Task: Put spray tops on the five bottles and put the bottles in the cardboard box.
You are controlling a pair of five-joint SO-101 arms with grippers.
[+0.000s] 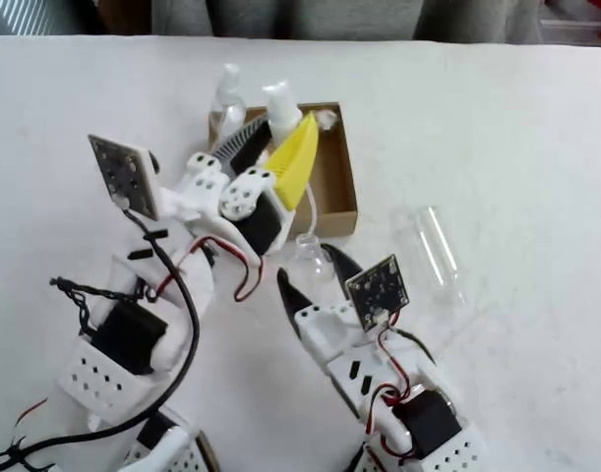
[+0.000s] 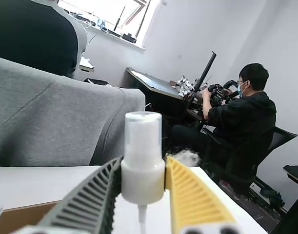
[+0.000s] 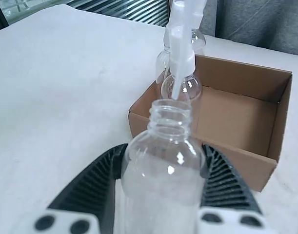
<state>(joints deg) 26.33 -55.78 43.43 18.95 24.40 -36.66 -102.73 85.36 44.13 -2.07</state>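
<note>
My right end effector (image 3: 163,152) is clamping the open bottle (image 1: 309,250), at centre frame just beside the cardboard box (image 1: 331,182), steadying its neck for the spray top (image 2: 142,146) my left end effector (image 2: 143,165) is pinching above.

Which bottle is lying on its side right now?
The clear bottle on the table right of the cardboard box; the others stand upright, one held in the right gripper.

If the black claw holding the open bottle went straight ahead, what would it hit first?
Most likely the near wall of the cardboard box. The clear bottle clamped in the right gripper would probably touch it first, though depth is unclear.
</note>
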